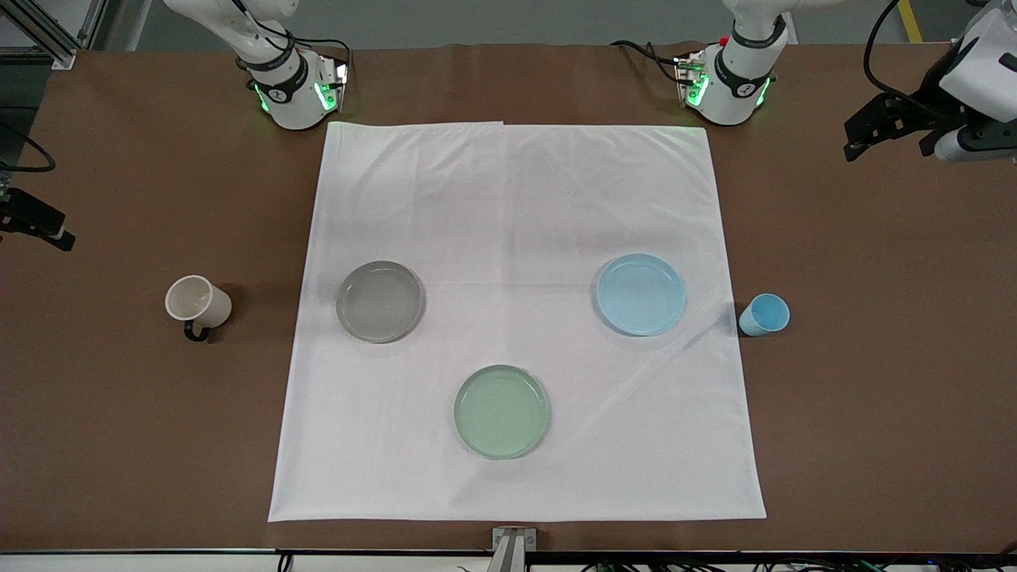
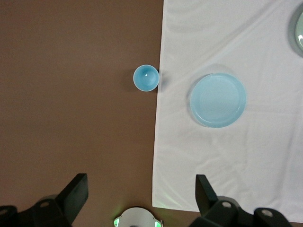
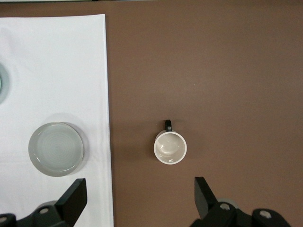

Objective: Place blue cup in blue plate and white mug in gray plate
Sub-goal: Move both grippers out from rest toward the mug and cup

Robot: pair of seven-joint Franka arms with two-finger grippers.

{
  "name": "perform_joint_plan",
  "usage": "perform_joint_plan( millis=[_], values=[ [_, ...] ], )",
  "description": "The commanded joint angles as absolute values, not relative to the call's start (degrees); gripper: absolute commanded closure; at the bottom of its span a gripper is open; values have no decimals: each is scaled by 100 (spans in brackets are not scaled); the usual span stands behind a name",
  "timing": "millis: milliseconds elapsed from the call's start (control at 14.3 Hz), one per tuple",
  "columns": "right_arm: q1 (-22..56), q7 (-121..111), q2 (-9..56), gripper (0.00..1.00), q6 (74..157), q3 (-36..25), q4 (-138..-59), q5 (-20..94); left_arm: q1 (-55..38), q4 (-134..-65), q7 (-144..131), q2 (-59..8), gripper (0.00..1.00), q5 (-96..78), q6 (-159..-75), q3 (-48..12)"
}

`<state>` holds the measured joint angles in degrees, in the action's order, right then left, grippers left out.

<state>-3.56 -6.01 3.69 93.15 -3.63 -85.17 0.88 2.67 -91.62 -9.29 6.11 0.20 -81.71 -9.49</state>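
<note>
The blue cup [image 1: 764, 314] stands upright on the brown table just off the cloth's edge, beside the blue plate [image 1: 640, 294]. The white mug [image 1: 198, 303] stands on the brown table toward the right arm's end, beside the gray plate [image 1: 380, 301]. Both plates are bare. My left gripper [image 2: 140, 194] is open and empty, high over the table, with the cup [image 2: 146, 78] and the blue plate [image 2: 218, 100] below it. My right gripper [image 3: 139, 196] is open and empty, high over the mug [image 3: 170, 147] and the gray plate [image 3: 56, 149].
A pale green plate [image 1: 502, 411] lies on the white cloth [image 1: 516, 206], nearer to the front camera than the other two plates. The cloth covers the middle of the brown table [image 1: 874, 397]. The arm bases [image 1: 290, 87] stand along the table's back edge.
</note>
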Motion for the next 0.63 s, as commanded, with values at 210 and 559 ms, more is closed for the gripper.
perform_joint_plan(
  millis=[210,559],
  values=[
    [-440,-554,509,0,9237,-229,-8420,35,387,-9218,-879,115,0,44,-8304,-967],
    [-509,-589,1044,0,9263,-237,-8473,26,571,-11149,-976,79,0,44,-10523,-967]
  ],
)
